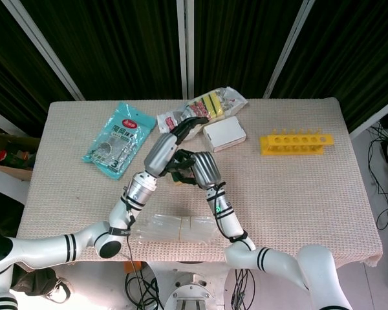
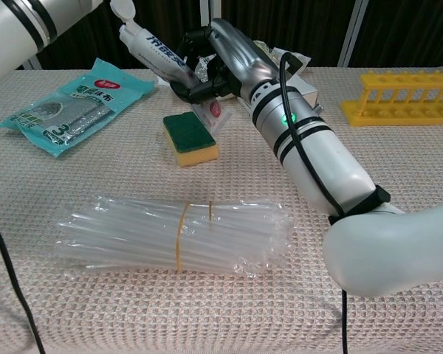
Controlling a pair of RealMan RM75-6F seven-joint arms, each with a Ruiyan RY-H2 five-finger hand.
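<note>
The desk (image 2: 399,184) is covered with a woven cloth. A clear packet of straws (image 2: 173,236) is laid near its front edge, and a yellow rack (image 2: 399,107) stands at the right. The right hand (image 2: 218,63) is raised above the green sponge (image 2: 190,137), its fingers (image 2: 199,87) clenched around a white tube (image 2: 153,50) held tilted, cap uppermost. The left hand (image 1: 171,143) is seen just beside the tube, fingers spread; contact cannot be told.
</note>
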